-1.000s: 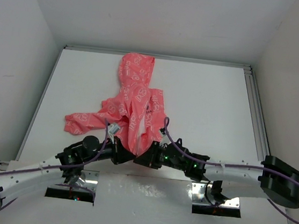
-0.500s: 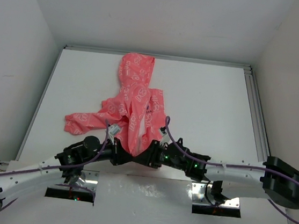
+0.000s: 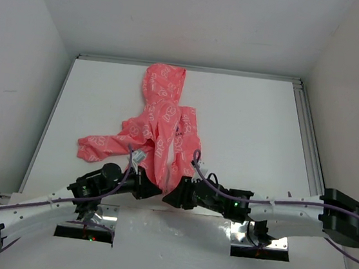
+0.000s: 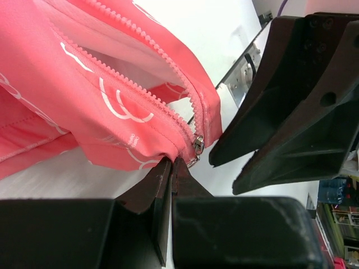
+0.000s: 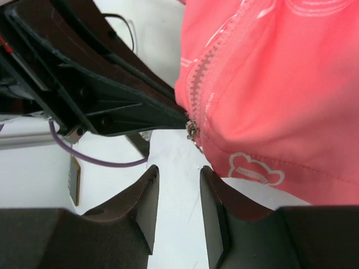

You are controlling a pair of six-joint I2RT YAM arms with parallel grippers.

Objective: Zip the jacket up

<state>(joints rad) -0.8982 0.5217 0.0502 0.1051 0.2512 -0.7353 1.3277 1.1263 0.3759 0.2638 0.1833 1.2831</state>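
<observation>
Your left gripper [image 4: 171, 168] is pinching the bottom hem of the jacket [image 3: 160, 122], fingers pressed together, just beside the zipper slider [image 4: 197, 144]. Your right gripper [image 5: 178, 188] is hovering near that slider, fingers slightly parted and holding nothing. The jacket is lying on the table [image 3: 252, 123], hood at the far side.

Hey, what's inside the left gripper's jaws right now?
The left gripper pinches the jacket at its bottom hem, beside the zipper slider. The jaws cover how much fabric sits between them.
</observation>
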